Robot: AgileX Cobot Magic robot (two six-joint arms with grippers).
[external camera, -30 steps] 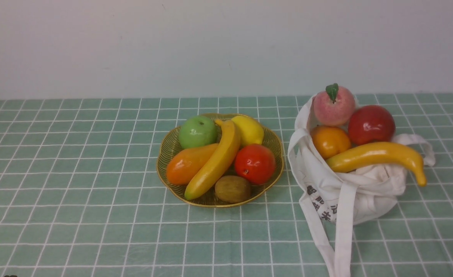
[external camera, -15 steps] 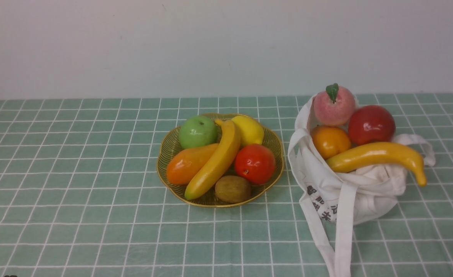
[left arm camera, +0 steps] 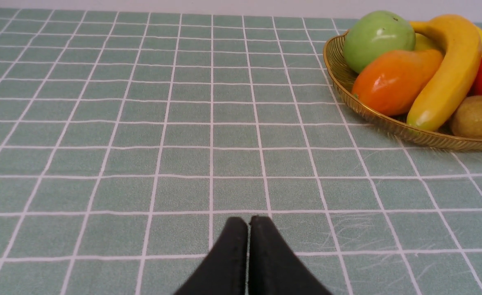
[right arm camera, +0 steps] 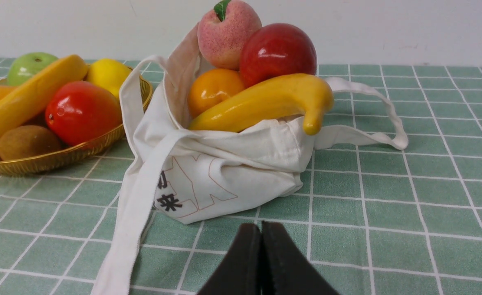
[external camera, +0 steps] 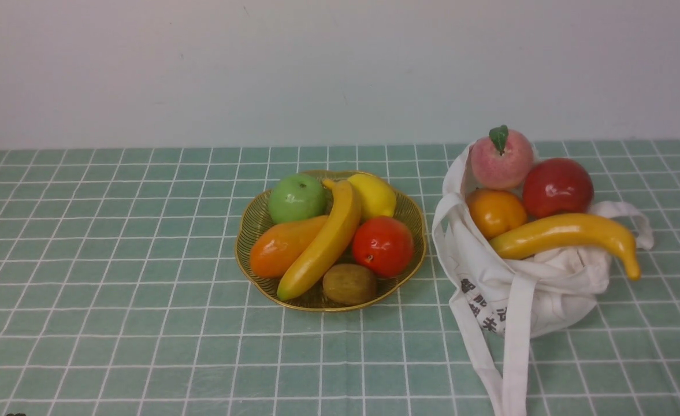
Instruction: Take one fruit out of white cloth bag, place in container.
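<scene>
The long bright yellow banana (external camera: 323, 241) with its greenish tip lies diagonally in the golden ribbed dish (external camera: 240, 245), across the other fruit. It also shows in the left wrist view as the banana (left arm camera: 449, 73) in the dish (left arm camera: 388, 125). The white cloth bag (external camera: 547, 294) slumps to the right of the dish, straps trailing forward. My left gripper (left arm camera: 248, 219) is shut and empty over bare cloth, well short of the dish. My right gripper (right arm camera: 261, 225) is shut and empty just in front of the bag (right arm camera: 224, 172). Neither gripper shows in the front view.
In the dish lie a green apple (external camera: 297, 198), a lemon (external camera: 374, 195), an orange mango (external camera: 282, 245), a red fruit (external camera: 383, 245) and a kiwi (external camera: 349, 283). The bag holds a curved darker banana (external camera: 568, 236), a peach (external camera: 501, 159), a red apple (external camera: 557, 187) and an orange (external camera: 494, 212).
</scene>
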